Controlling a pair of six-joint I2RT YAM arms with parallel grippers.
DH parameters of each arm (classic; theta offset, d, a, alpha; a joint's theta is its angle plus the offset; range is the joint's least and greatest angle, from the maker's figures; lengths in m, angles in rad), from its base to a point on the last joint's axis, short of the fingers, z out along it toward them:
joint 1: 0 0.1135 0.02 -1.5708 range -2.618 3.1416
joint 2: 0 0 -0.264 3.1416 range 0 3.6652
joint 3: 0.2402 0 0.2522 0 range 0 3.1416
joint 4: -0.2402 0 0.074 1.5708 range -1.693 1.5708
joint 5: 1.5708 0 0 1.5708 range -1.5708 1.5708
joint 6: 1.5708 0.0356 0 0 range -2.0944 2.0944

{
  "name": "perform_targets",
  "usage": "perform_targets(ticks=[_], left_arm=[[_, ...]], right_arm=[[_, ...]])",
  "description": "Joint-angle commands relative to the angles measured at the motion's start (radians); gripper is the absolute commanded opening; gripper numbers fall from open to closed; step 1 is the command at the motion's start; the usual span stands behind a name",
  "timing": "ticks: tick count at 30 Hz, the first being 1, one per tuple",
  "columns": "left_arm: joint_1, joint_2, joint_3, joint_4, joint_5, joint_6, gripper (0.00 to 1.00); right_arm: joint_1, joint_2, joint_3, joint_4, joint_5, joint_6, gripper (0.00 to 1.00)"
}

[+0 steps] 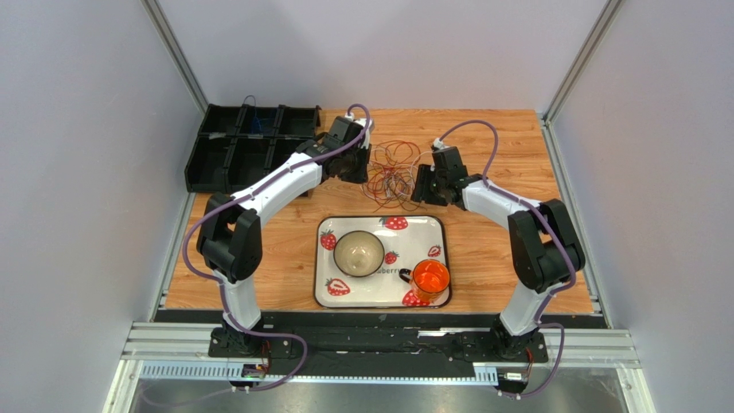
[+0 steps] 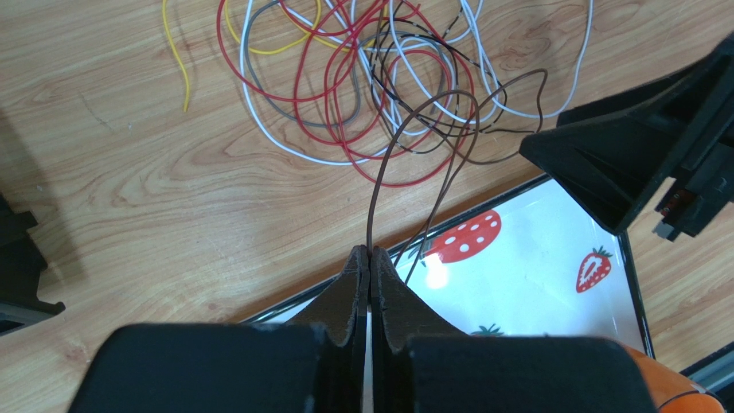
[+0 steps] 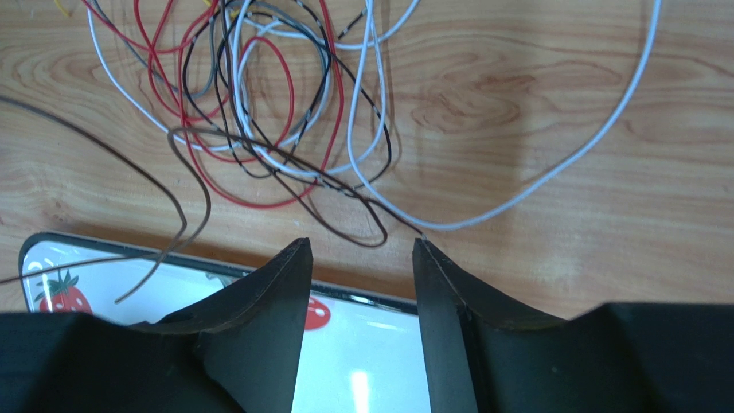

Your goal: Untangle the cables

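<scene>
Now the left gripper [image 2: 370,251] is pinched shut on the brown cable [image 2: 372,215], whose loops run back into the cables [image 1: 392,172] heaped at the middle of the table's [image 1: 525,146] far half, just beyond the tray [image 1: 380,218]. The right gripper [image 3: 362,258] hovers half-spread and empty at the heap's near edge. Best to draw that cable out slowly while the right pins the rest down.
</scene>
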Motion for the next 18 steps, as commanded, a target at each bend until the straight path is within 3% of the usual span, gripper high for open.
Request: perform_targets(ticks=[1, 13, 16, 18], left_arm=[[0.0, -0.041, 0.035, -0.003, 0.004, 0.012, 0.0], [0.0, -0.062, 0.04, -0.013, 0.001, 0.024, 0.0], [0.0, -0.064, 0.038, -0.015, 0.004, 0.026, 0.0], [0.0, -0.066, 0.035, -0.015, 0.005, 0.026, 0.0]], right_arm=[[0.003, 0.039, 0.072, 0.04, 0.003, -0.022, 0.48], [0.0, 0.102, 0.112, 0.028, 0.008, -0.012, 0.38], [0.003, 0.106, 0.12, 0.02, 0.008, -0.01, 0.28], [0.003, 0.1, 0.115, 0.029, 0.011, -0.01, 0.15]])
